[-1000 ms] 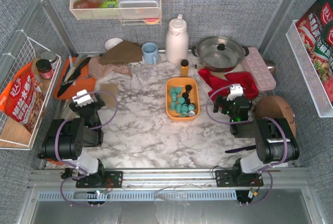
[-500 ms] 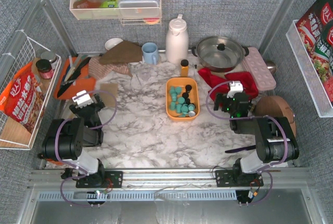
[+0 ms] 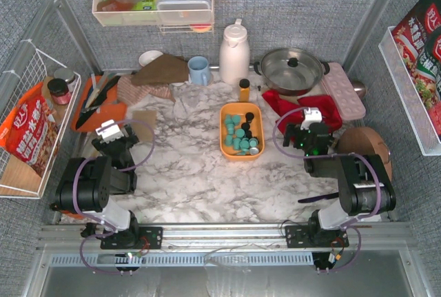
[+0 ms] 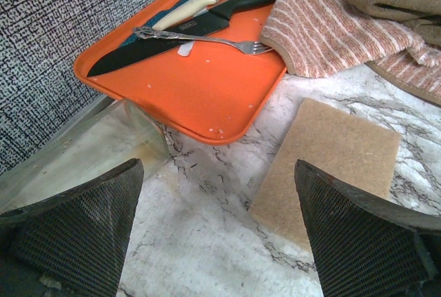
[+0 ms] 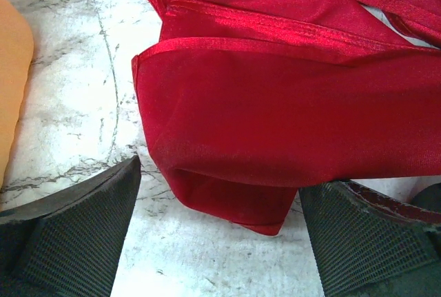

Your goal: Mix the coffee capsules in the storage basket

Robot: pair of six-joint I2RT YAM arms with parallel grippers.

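Gaping empty, left gripper point(image 4: 215, 173) and right gripper point(image 5: 219, 176) flanking storage basket point(image 3: 238, 155); Chinese-lettered red bag point(image 3: 27, 135).

Place: kitchen setup | cues: lidded pot point(image 3: 293, 69), carafe point(image 3: 234, 54), knife point(image 4: 127, 56), marble counter point(image 3: 186, 173)

R tool point(image 5: 217, 190), jaws wide, over red cloth point(image 5: 289, 104).

At the far edge of the marble table point(image 3: 193, 173) stand a white jug point(image 3: 234, 52), with a blue mug point(image 3: 199, 70) on its left and a steel pot point(image 3: 291, 69) with a lid on its right. A red cloth point(image 5: 289, 104) lies folded near the pot. On the far left, an orange tray point(image 4: 200, 90) carries a black knife point(image 4: 158, 45) and a fork point(image 4: 207, 37); a striped towel point(image 4: 331, 28) touches its right edge, and a flat brown pad point(image 4: 331, 152) lies just beside it.
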